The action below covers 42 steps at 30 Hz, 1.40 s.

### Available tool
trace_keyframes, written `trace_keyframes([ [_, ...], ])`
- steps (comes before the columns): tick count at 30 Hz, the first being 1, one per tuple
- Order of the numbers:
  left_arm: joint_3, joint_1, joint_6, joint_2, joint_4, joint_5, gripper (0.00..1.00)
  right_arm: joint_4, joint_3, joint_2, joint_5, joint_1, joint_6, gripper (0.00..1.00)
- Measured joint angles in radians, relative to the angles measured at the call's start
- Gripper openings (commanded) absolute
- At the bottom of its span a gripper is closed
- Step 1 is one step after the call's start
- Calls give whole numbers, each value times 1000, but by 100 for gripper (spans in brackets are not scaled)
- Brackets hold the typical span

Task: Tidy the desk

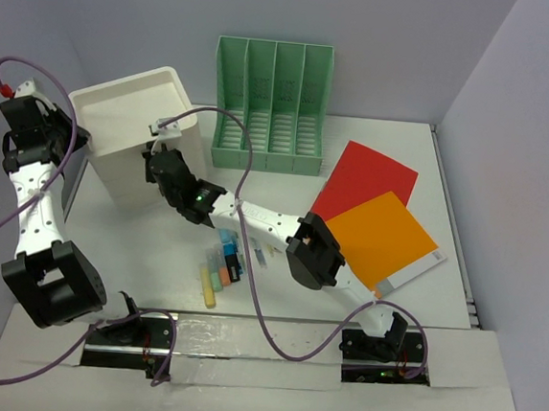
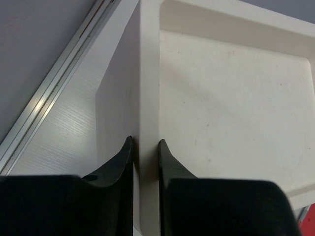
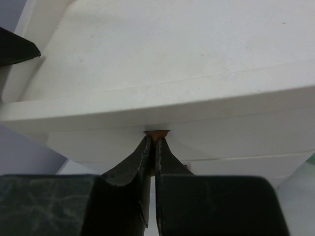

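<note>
The white desk (image 1: pixel 146 247) carries a white drawer box (image 1: pixel 138 117) at the back left. My left gripper (image 1: pixel 74 142) sits at the box's left rim. In the left wrist view the gripper (image 2: pixel 145 143) is shut on the box's upright wall (image 2: pixel 147 98), one finger on each side. My right gripper (image 1: pixel 155 163) is at the box's front face. In the right wrist view that gripper (image 3: pixel 156 138) is shut on a small brown knob (image 3: pixel 156 132) just under the box's top lip (image 3: pixel 162 101).
A green slotted file holder (image 1: pixel 272 104) stands at the back centre. Red (image 1: pixel 371 174) and orange (image 1: pixel 389 237) sheets lie on the right. Several coloured markers (image 1: pixel 223 266) lie under the right arm's forearm. Walls close off the back and the right side.
</note>
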<state>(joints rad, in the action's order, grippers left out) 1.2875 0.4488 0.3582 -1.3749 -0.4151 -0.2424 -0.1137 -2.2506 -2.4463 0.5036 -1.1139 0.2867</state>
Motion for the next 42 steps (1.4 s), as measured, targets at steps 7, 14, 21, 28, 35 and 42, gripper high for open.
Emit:
trace_keyframes([
  [7, -6, 0, 7, 3, 9, 0, 0, 6, -3, 0, -9, 1, 0, 0],
  [14, -13, 0, 31, 6, 17, 1, 0, -107, 167, 73, -78, 5, 8, 0],
  [21, -14, -5, 52, 8, 15, -8, 0, -153, 557, 353, -147, -37, 34, 0],
  [28, -14, -5, 54, 7, 15, -8, 0, -127, 720, 485, -159, -88, 88, 14],
  [35, -14, -3, 55, 7, 15, -9, 0, -37, 753, 555, -164, -93, 124, 100],
  [42, -14, 0, 56, 6, 16, -16, 0, 116, 856, 918, -191, -84, 71, 100],
])
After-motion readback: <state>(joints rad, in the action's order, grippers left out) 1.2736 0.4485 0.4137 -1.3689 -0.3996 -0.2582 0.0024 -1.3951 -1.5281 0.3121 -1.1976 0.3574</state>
